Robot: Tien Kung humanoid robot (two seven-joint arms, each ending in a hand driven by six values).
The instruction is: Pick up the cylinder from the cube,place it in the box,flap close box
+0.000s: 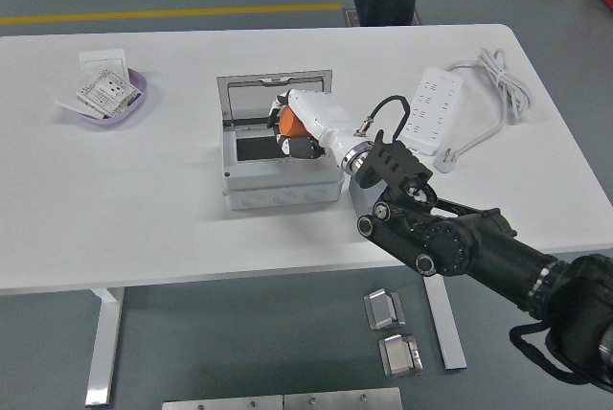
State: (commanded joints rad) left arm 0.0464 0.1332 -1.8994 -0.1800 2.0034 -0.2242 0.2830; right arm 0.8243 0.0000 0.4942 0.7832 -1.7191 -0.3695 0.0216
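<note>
Cylinder, orange, sits clamped in the right robot hand directly above the open box. Lower it straight into the dark cavity, release gently, then withdraw toward four o'clock, clear of the raised lid.

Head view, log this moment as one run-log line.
phase: placing | right hand: shut on orange cylinder, over open grey box | lid: up | grey cube: mostly hidden behind arm | left hand: not in view
</note>
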